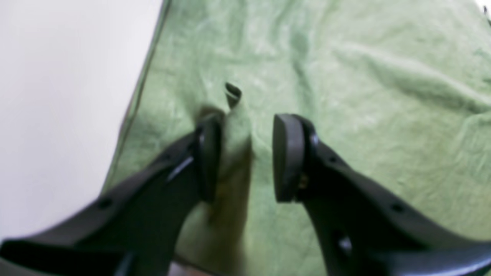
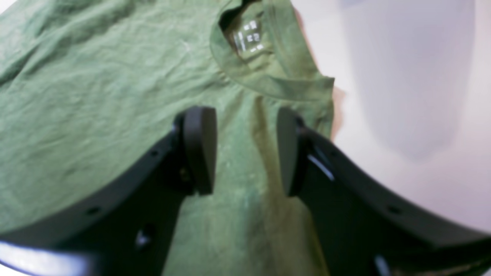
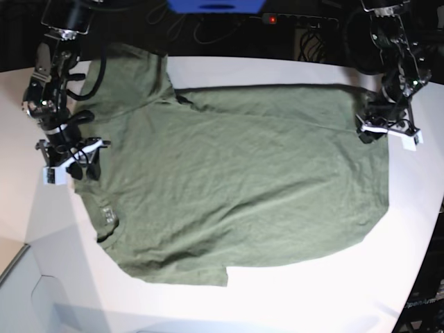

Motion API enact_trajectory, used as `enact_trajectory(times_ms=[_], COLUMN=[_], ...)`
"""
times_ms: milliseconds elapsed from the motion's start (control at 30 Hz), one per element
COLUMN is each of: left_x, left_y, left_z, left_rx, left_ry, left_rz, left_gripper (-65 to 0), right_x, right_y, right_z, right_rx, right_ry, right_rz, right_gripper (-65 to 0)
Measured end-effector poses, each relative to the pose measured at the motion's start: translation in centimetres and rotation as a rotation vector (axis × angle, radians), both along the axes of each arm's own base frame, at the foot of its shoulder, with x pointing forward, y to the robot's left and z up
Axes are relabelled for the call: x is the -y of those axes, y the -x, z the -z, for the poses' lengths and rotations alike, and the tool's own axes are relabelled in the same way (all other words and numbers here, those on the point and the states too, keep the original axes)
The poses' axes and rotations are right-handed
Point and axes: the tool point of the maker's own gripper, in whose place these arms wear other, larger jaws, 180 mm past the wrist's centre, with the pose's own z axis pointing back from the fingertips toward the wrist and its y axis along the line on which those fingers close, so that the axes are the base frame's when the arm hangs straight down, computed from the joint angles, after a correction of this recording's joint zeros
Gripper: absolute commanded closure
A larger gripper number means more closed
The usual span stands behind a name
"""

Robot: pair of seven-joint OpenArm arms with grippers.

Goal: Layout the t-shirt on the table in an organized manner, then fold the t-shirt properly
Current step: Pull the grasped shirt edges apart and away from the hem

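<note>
Here, in the base view, the right gripper (image 3: 76, 166) sits at the nine o'clock side of the table (image 3: 291, 291), its arm dropping from the upper left corner with the wrist bent down over the shoulder of the t-shirt (image 3: 236, 194). From the right wrist camera, the right gripper (image 2: 245, 151) points steeply down at the green cloth, just at six o'clock of the neckband and the small label (image 2: 247, 36). Its two pads stand apart well above the shirt fabric; they hold nothing.

The t-shirt lies spread mostly flat across the middle of the white table, neck toward nine o'clock, hem toward three o'clock, one sleeve up at eleven o'clock and the other down at six o'clock.

At the three o'clock side of the base view, the left gripper (image 3: 385, 132) reaches down from the upper right corner, forearm nearly vertical, onto the hem edge. In the left wrist view, the left gripper (image 1: 245, 157) holds its pads apart over a small ridge of the t-shirt (image 1: 345, 96) that presses against the left-hand pad; a firm hold cannot be confirmed. The bare table (image 1: 57, 115) shows at nine o'clock there.
</note>
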Motion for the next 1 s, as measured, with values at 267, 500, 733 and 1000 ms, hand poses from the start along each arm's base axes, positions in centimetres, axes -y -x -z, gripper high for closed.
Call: enact_trajectory(times_ms=[267,500,733,1000], left_x=[0.1,0.2,1.2,1.6], left_y=[-0.1,-0.2,-1.5,-2.0], left_z=[0.0,-0.5,-4.3,-7.3], left_rx=[-0.001,0.011,0.116,0.19], left_ry=[0.002,0.001,-0.027,-0.069], left_rz=[0.004,0.008,0.038,0.064], left_gripper=[-0.3,0.0,0.0,0.0], right_x=[0.0,0.7,0.7,1.9], right_y=[0.8,1.6,5.3,10.3], right_z=[0.6,0.9,0.7,1.0], right_rx=[-0.017,-0.028,-0.09,-0.206], right_ry=[0.0,0.007,0.069,0.123], right_rz=[-0.001,0.018,-0.004,0.021], right_gripper=[-26.3,-26.3,-26.6,-26.8])
